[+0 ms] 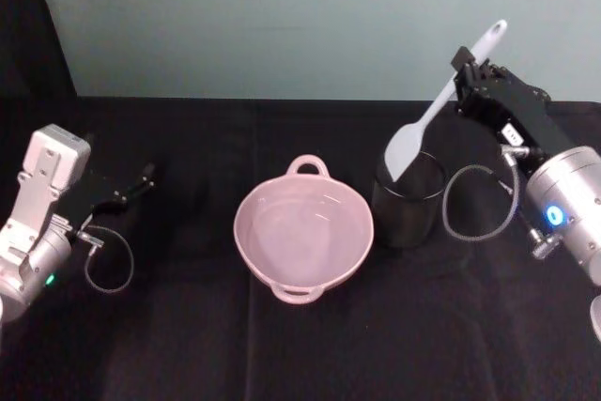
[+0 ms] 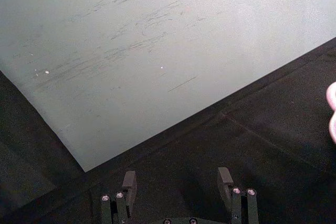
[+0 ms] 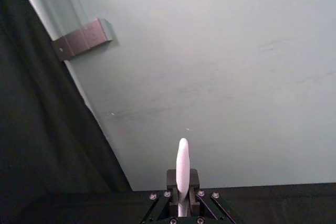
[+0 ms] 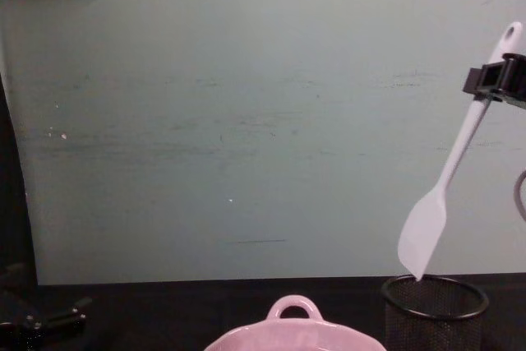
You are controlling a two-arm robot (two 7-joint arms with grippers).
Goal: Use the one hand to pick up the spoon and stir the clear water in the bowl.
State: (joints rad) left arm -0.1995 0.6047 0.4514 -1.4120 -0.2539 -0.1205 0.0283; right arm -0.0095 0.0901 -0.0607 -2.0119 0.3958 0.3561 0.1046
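While the right pincer (image 1: 467,68) is clenched on the spoon (image 1: 435,110) handle, the blade tip hangs just above the mesh cup (image 1: 408,202) rim, beside the pink bowl (image 1: 302,232); the left pincer (image 1: 146,176) rests released, well apart.

Pale pink bowl (image 1: 302,230), whitish spoon (image 1: 441,99), black mesh cup (image 1: 409,200), black cloth (image 1: 188,326)
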